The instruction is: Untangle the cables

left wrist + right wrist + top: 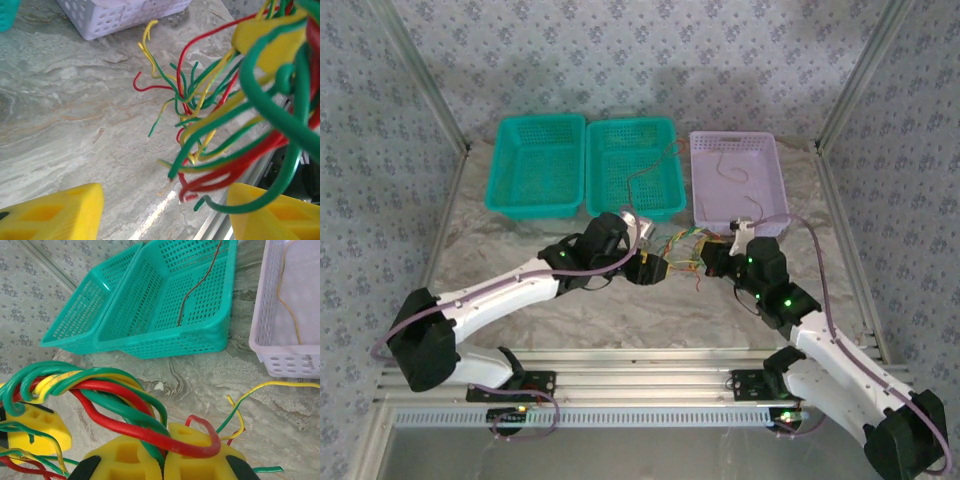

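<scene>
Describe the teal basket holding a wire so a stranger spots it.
Three plastic baskets sit far across the table. Take the middle teal basket, between a teal twin and a lavender basket. Unlike its twin, it holds a thin brown wire.

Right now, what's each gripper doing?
Left gripper: open, fingers apart, nothing clamped.
Right gripper: closed on the cables.
</scene>
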You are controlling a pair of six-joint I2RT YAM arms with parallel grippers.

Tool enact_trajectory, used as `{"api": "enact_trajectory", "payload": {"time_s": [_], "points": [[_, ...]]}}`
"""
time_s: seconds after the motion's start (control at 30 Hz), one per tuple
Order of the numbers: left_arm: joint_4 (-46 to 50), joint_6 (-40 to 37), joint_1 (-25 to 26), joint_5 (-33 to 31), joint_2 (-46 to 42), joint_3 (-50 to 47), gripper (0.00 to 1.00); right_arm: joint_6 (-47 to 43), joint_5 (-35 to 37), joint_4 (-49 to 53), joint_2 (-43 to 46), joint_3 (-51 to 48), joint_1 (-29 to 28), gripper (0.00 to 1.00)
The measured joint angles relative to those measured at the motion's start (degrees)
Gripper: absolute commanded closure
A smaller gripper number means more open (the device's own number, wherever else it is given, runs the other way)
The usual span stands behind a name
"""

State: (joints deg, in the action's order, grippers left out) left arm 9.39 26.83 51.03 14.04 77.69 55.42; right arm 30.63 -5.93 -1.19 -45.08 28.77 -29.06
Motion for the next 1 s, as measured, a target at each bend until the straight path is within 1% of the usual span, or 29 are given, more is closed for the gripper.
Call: {"api": "enact_trajectory", "payload": {"time_s": [0.17, 0.23, 0.3, 0.5, 0.63, 0.73, 0.8, 0.83, 0.93, 1.0], "points": [[-0.24, 0.28, 0.0, -1.68, -0.07, 0.28, 0.41, -0.2, -0.04, 0.83, -0.92, 0.0, -0.48, 1.0], [-0.39, 0.7, 0.0, -1.66, -0.11, 0.28, 0.47, -0.2, -0.07, 1.09, -1.6, 0.0, -0.76, 1.0], [-0.61, 1.11, 0.02, -1.62, -0.11, 0.31, 0.49, -0.24, -0.07, 1.36, -2.14, 0.02, -1.11, 1.0], [-0.5, 1.66, 0.15, -1.44, -0.13, 0.48, 0.62, -1.07, 0.13, 1.95, -2.84, 0.63, -1.88, 1.0], [-0.35, 1.68, 0.15, -1.38, -0.13, 1.11, 0.73, -1.16, 0.57, 1.92, -2.97, 0.74, -2.12, 1.0], [-0.02, 1.68, 0.15, -1.4, -0.15, 1.16, 0.76, -1.49, 0.81, 1.92, -2.99, 0.81, -2.19, 1.0], [0.31, 1.49, 0.15, -1.44, -0.24, 1.22, 0.8, -1.55, 1.03, 2.05, -3.17, 1.01, -2.27, 1.0], [0.55, 1.36, 0.15, -1.42, -0.35, 1.25, 0.86, -1.6, 1.25, 2.23, -3.39, 1.2, -2.34, 1.0], [1.4, 0.76, 0.26, -1.44, -0.83, 1.38, 1.0, -1.75, 1.55, 2.4, -4.13, 1.75, -2.4, 1.0], [2.08, 0.37, 0.44, -1.46, -1.03, 1.73, 1.0, -1.92, 2.03, 2.47, -4.5, 1.9, -2.56, 1.0]]}}
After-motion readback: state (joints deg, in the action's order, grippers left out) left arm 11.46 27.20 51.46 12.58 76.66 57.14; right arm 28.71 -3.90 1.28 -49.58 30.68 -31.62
